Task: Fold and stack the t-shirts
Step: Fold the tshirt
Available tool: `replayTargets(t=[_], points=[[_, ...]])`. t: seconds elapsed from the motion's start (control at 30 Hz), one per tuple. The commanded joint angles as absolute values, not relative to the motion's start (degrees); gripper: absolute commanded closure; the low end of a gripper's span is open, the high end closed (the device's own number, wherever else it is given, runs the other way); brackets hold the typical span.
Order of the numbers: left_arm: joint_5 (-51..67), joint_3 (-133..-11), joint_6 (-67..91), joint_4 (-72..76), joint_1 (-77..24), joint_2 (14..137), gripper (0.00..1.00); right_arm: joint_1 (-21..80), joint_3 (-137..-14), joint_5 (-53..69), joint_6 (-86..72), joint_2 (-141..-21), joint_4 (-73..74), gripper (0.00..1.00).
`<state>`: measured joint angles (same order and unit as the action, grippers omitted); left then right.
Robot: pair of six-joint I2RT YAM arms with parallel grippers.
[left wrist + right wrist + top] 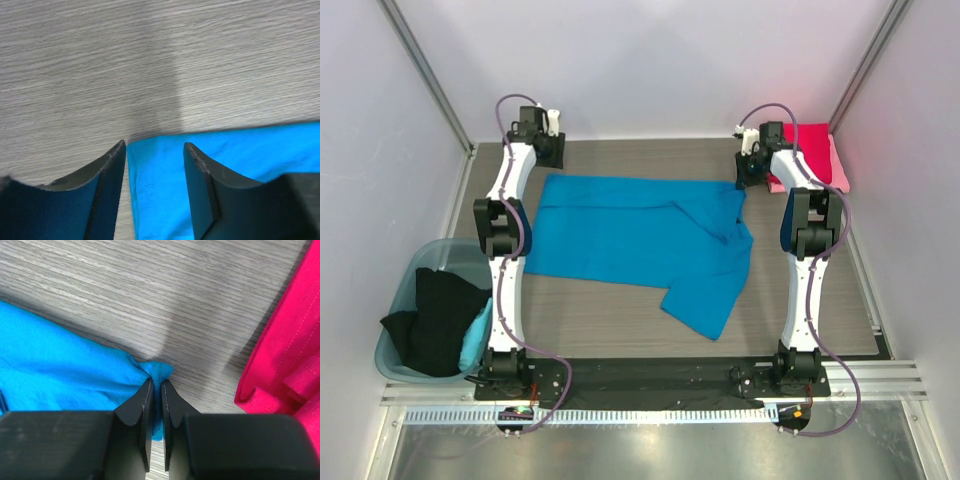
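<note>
A bright blue t-shirt [640, 235] lies spread across the middle of the table, one sleeve trailing toward the near edge. My left gripper [550, 158] hovers at its far left corner, open. In the left wrist view that corner of blue cloth [240, 150] lies flat between the spread fingers of the left gripper [154, 145]. My right gripper [748, 170] is at the far right corner. The right wrist view shows the right gripper [156, 381] shut on a bunched fold of the blue cloth [60, 365]. A folded crimson t-shirt [810, 150] rests on a pale pink one [840, 175].
A translucent teal tub [420, 260] stands at the near left with a black t-shirt [435, 320] hanging over its rim. The folded crimson cloth [285, 355] lies just right of the right gripper. White walls close in the table on three sides.
</note>
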<state>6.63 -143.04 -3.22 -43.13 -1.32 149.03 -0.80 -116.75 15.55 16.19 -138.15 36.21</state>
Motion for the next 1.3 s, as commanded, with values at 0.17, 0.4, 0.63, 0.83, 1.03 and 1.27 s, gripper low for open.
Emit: replayTargets(t=[0.17, 0.4, 0.63, 0.83, 1.03, 1.27], points=[[5.89, -142.65, -3.87, -43.77, -1.23, 145.9, 0.58, 0.0, -115.22, 13.8, 17.05, -138.16, 37.53, 0.84], [5.53, -142.47, -4.31, -43.86, -0.79, 147.04, 0.59, 0.0, -114.7, 13.45, 17.31, -137.81, 37.53, 0.84], [5.1, -141.51, -4.48, -44.65, -0.62, 147.39, 0.59, 0.0, -114.7, 13.18, 17.4, -137.9, 37.53, 0.85], [5.01, -141.33, -5.1, -44.82, -0.44, 147.83, 0.59, 0.0, -114.61, 13.1, 17.4, -137.99, 37.53, 0.84], [4.4, -140.89, -5.62, -45.09, -0.44, 148.62, 0.64, 0.0, -114.87, 13.1, 17.49, -138.16, 37.53, 0.84], [3.34, -140.8, -6.5, -45.35, -0.26, 149.68, 0.66, 0.0, -114.79, 12.83, 17.58, -138.34, 37.53, 0.84]])
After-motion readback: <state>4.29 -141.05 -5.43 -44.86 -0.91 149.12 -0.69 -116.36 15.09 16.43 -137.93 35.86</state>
